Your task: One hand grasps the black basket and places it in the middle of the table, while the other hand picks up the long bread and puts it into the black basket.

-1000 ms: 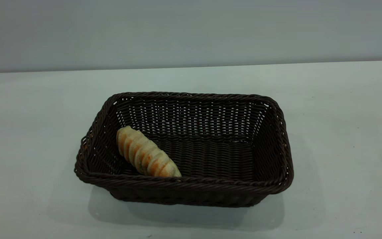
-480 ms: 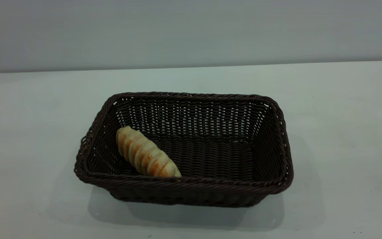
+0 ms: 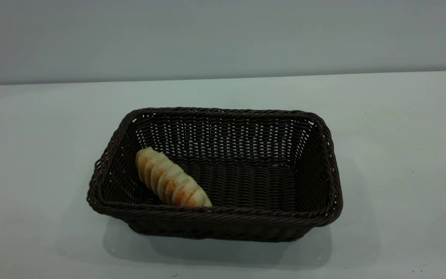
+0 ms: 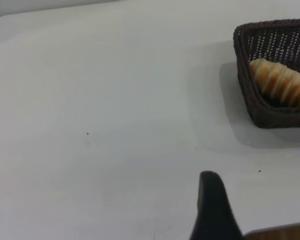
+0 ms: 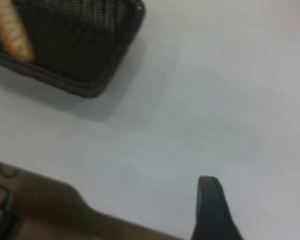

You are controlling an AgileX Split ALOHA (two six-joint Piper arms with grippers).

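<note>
Nothing has shifted since a second ago: the long bread (image 3: 170, 181) lies slantwise in the black basket (image 3: 223, 217), against its left wall, mid-table (image 3: 401, 155). Well clear of it, one finger (image 4: 213, 210) of the left gripper and one finger (image 5: 211, 210) of the right gripper show above bare tabletop; their spread cannot be told.

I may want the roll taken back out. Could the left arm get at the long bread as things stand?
Probably yes: the long bread lies uncovered in the open black basket, and bare table separates it from the left gripper's finger.
</note>
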